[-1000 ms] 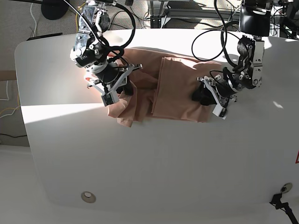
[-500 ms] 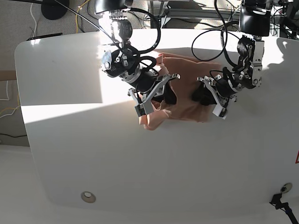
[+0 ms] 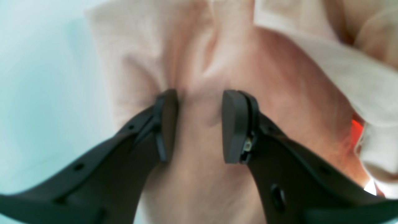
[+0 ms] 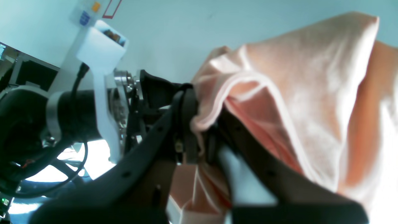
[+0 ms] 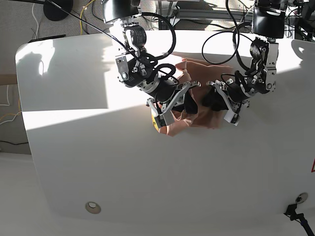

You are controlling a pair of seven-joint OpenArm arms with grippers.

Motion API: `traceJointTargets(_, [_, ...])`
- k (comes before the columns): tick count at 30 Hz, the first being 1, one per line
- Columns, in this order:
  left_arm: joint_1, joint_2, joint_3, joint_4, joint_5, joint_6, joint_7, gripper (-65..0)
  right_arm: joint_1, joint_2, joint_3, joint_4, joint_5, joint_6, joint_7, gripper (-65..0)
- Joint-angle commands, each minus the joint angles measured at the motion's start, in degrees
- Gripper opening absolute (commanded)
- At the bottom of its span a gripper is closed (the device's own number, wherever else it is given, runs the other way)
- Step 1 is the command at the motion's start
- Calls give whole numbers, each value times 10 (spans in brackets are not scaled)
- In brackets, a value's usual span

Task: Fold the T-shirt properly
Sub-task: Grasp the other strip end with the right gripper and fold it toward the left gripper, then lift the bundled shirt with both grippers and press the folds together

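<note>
The T-shirt (image 5: 197, 101) lies bunched near the far middle of the white table (image 5: 74, 147), between the 2 arms, salmon cloth partly folded over itself.

Right gripper (image 4: 199, 137), on the left side of the base view: jaws closed tight on a hemmed edge of the T-shirt (image 4: 295, 102). The wrist view shows a pale stitched hem pinched between the black fingers (image 4: 186, 124), with the cloth draping up and away to the right. In the base view this gripper (image 5: 183, 102) sits over the shirt's near-left part, holding a flap lifted above the rest of the garment; a loose lobe of cloth hangs down beside it toward the table's front.

Left gripper (image 3: 199, 124), on the right side of the base view: jaws part-way apart, 2 dark pads (image 3: 233, 127) with a clear gap. Salmon fabric (image 3: 199, 62) fills the gap and lies under both pads, rising in a soft ridge just ahead of the tips. The left pad touches the cloth; whether the pair actually grips it, cannot tell. In the base view this gripper (image 5: 215, 101) is down at the shirt's right edge, tilted toward the other arm.

The 2 grippers are near each other over the garment, not touching. Strong sunlight bands across the table's left half.
</note>
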Motion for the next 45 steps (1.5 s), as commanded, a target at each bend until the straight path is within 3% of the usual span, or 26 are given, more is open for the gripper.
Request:
traceJointTargets(1, [7,-6,2,-4,38,17,57,-424,17,-7,-27,10,11,11,14,-568])
traceJointTargets(5, [7,-4,2,-4,38,17,57,-424,52,-7,-85,10,11,8,14,-339])
traceJointTargets(8, [7,-5,2,-3,37,17,57,-424,79,-7,-111,10,10,-24,14,-274])
traceJointTargets(13, [3,-30,-19,36,37,17,57,-424,110,-3,-105,13,9,-44,13,-274])
traceJointTargets(18, [3,-54,-84,121,39,17,57,-426,109,57,-63,22,9,-44,12,-274])
traceJointTargets(23, [-4,-53,-176,185,39,17,55,-427,95,93,-34,26,9,-44,11,-274])
traceJointTargets(27, [-3,-31,-191,230,39,17,55,-427,67,111,-35,30,9,-44,11,-274])
traceJointTargets(31, [27,-25,-191,235,40,17,55,-427,18,111,-37,31,-6,-44,13,-274])
traceJointTargets(35, [63,-24,-188,250,39,17,54,-427,-7,104,-92,31,-58,-44,14,-282])
traceJointTargets(39, [75,-24,-190,270,39,17,54,-427,-5,71,-133,13,-64,-44,14,-322])
traceJointTargets(45, [75,-25,-219,319,39,17,54,-427,36,-1,-169,-53,-64,-44,16,-323])
